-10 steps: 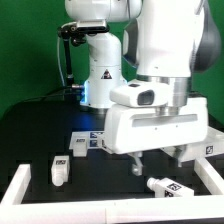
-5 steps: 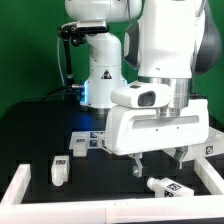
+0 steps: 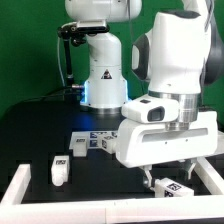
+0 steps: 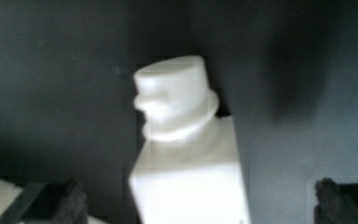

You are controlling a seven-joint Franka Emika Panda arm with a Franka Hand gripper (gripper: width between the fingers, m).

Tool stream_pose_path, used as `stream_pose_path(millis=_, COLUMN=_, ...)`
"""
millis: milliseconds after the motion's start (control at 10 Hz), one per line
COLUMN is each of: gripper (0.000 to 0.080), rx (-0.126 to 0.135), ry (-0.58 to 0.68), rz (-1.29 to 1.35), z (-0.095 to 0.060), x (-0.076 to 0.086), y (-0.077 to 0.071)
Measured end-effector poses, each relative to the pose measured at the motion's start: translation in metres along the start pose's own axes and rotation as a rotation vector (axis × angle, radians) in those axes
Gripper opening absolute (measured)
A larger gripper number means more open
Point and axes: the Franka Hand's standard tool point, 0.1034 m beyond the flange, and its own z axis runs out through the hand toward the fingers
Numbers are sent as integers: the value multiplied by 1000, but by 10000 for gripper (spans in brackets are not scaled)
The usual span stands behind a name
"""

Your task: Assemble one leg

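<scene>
A white leg (image 3: 171, 187) with a tag lies on the black table at the front, on the exterior view's right. My gripper (image 3: 170, 174) hangs just above it, jaws open. In the wrist view the leg (image 4: 185, 130) runs between the two dark fingertips (image 4: 59, 202), with a gap on each side. The leg's knobbed end points away from the gripper (image 4: 202, 198). Nothing is held.
Another white leg (image 3: 60, 170) lies at the front on the exterior view's left. Small white tagged parts (image 3: 86, 143) sit further back, near the robot's base (image 3: 103, 85). A white raised border (image 3: 18, 186) runs along the table's front and left edges.
The arm has moved to the exterior view's right and lower, bringing the open gripper down over the leg at the front right.
</scene>
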Motion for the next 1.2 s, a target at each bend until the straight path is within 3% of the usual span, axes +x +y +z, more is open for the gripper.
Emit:
stream_pose_path(millis=300, gripper=649, rx=2, ry=-10, rz=18, z=9, x=-1, y=-10)
stream_pose_path(millis=500, gripper=632, rx=1, ry=-10, rz=21, z=9, x=-2, y=-8)
stream_pose_path(millis=600, gripper=432, rx=1, ry=-10, rz=22, z=9, x=-2, y=-8)
stream_pose_path(millis=700, gripper=282, rx=1, ry=-10, rz=22, z=9, x=-2, y=-8)
stream_pose_path(millis=900, gripper=285, rx=1, ry=-9, rz=25, z=9, x=-3, y=-8)
stream_pose_path(millis=1100, gripper=285, rx=10, ry=-29, rz=51, z=3, x=-32, y=-12)
stream_pose_path(millis=1200, gripper=285, rx=16, ry=-38, rz=65, z=-9, x=-46, y=-12)
